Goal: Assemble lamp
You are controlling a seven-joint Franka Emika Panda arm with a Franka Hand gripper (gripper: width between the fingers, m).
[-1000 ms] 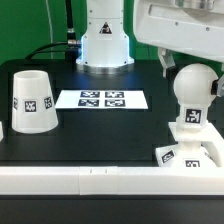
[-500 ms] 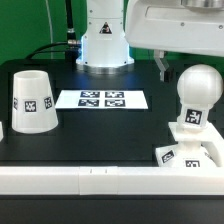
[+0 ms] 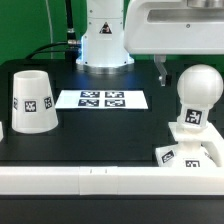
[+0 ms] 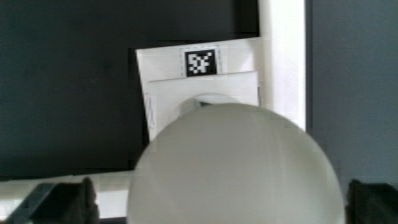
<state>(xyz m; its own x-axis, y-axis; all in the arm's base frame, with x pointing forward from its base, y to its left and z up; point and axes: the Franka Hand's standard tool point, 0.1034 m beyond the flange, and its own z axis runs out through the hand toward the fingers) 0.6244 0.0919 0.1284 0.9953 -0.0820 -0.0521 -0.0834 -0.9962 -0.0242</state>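
The white bulb (image 3: 197,90) stands upright on its neck in the flat square base (image 3: 190,150) at the exterior view's right. The white cone shade (image 3: 32,100) stands apart at the exterior view's left, tag facing front. My gripper (image 3: 165,72) hangs just above and beside the bulb, with one dark finger showing to its left. In the wrist view the bulb (image 4: 231,165) fills the space between my fingers (image 4: 63,200), which stand wide of it on both sides without touching. The base's tag (image 4: 201,62) shows beyond the bulb. My gripper (image 4: 217,208) is open.
The marker board (image 3: 101,99) lies flat at the table's middle back. The arm's white pedestal (image 3: 105,40) stands behind it. A white rail (image 3: 90,180) runs along the front edge, and the base sits against it.
My gripper's hand has turned nearly in place. The bulb, base and shade have stayed where they were.
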